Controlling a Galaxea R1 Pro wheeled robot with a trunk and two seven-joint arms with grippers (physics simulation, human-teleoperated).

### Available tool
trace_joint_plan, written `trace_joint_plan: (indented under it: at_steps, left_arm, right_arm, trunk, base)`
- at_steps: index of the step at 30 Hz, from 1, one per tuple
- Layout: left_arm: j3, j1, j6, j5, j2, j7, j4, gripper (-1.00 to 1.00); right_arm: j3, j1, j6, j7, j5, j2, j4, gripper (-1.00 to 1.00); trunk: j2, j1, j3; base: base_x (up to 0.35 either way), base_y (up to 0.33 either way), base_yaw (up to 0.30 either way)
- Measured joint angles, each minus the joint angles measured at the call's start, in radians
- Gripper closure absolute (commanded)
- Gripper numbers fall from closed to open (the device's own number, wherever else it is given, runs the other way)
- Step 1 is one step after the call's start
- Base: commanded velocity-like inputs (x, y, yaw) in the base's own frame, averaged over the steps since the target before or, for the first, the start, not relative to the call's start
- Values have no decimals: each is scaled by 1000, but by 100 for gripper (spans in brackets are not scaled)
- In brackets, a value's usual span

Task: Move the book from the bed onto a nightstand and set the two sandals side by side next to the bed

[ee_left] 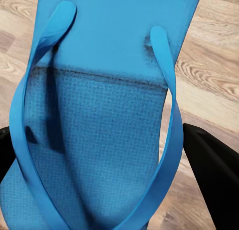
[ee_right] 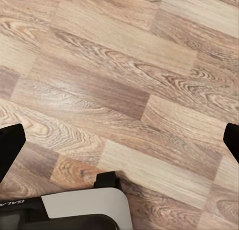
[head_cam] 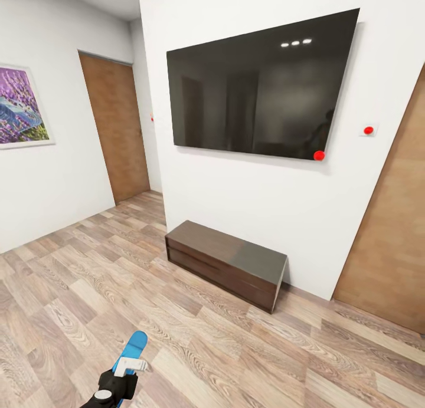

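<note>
My left gripper is low at the bottom of the head view, shut on a bright blue sandal that sticks out forward above the wood floor. In the left wrist view the sandal lies sole-bed up with its two blue straps, between the black fingers. My right gripper is open, its fingers wide apart over bare planks with nothing between them. The book, the bed and the nightstand are out of view.
A long low dark bench stands against a white wall under a large black TV. Wooden doors are at the far left and at the right. A lavender picture hangs on the left wall. Wood floor stretches ahead.
</note>
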Motion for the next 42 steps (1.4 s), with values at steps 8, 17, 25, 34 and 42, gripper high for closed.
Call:
trace_joint_plan:
  at_steps: [8, 17, 25, 34, 42]
  left_arm:
    - [1, 2, 3, -1, 0, 0, 36, 100]
    - [1, 2, 10, 0, 0, -1, 67, 100]
    - [1, 2, 17, 1, -2, -1, 119, 100]
    - [0, 2, 67, 0, -7, 3, 135, 100]
    - [0, 1, 98, 0, -8, 2, 137, 100]
  right_arm:
    - [-3, 1, -1, -1, -2, 1, 2, -100]
    - [-3, 2, -3, -2, -2, 0, 10, -100]
    - [-2, 2, -5, -2, -1, 1, 15, -100]
    - [-1, 2, -5, -2, -1, 2, 17, -100]
    - [2, 2, -5, -2, 0, 3, 30, -100]
  trunk:
    - [56, -31, 25]
    - [119, -65, 53]
    - [175, -96, 79]
    - [238, -131, 107]
    - [295, -161, 132]
  base:
    - [0, 0, 0]
    - [0, 0, 0]
    - [0, 0, 0]
    - [0, 0, 0]
    - [0, 0, 0]
